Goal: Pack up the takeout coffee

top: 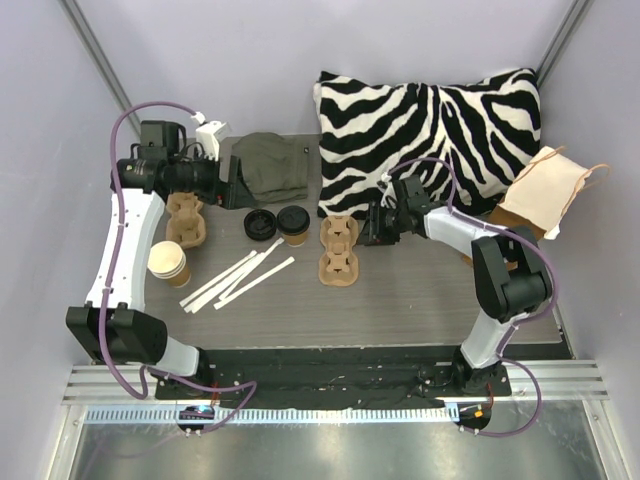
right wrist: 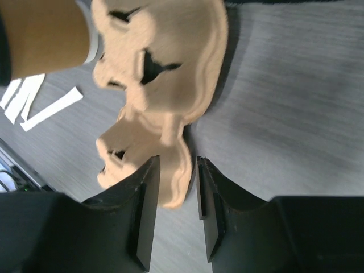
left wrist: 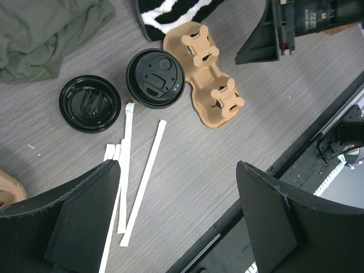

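An open tan-brown paper coffee cup with a pale rim stands at the left of the table. A second brown cup with a black lid on it stands mid-table; it also shows in the left wrist view and the right wrist view. A loose black lid lies beside it. My right gripper has its jaws part open around the right rim of a tan two-hole cup carrier. My left gripper is open and empty, above the table's back left.
A second pulp carrier lies under the left arm. Several white paper-wrapped sticks lie near the front. A green cloth, a zebra-print pillow and a beige bag line the back and right.
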`<move>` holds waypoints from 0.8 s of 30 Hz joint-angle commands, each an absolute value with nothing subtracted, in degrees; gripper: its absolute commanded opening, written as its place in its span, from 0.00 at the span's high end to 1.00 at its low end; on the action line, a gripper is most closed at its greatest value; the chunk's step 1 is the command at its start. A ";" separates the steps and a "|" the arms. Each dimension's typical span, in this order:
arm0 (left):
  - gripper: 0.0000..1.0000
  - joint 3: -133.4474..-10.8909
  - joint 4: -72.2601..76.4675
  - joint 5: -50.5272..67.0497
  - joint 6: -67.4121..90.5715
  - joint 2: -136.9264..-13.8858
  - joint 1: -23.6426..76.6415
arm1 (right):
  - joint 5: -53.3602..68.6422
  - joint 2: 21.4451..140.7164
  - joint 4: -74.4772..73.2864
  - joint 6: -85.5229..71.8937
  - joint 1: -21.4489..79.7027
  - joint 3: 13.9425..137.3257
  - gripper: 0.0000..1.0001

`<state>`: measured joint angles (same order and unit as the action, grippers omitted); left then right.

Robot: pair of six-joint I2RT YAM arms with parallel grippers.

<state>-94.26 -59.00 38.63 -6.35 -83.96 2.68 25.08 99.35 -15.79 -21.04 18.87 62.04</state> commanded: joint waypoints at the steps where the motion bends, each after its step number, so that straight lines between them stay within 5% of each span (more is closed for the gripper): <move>1: 0.12 -94.75 -56.52 39.55 -5.98 -81.91 2.37 | 30.14 101.94 -2.56 -26.54 16.96 60.30 0.59; 7: 0.12 -95.54 -56.34 39.73 -5.36 -82.53 2.29 | 32.96 104.85 6.05 -28.74 16.17 56.96 0.52; 14: 0.12 -96.41 -56.51 39.81 -4.92 -83.32 2.37 | 36.74 108.01 14.85 -31.64 14.24 53.62 0.65; 24: 0.12 -97.29 -56.16 39.82 -4.04 -84.02 2.37 | 40.60 112.58 23.64 -34.80 11.87 51.50 0.65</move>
<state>-94.59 -58.52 38.65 -4.86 -83.77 2.57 38.81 110.74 16.99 -32.91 12.80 52.36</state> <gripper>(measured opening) 0.878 0.346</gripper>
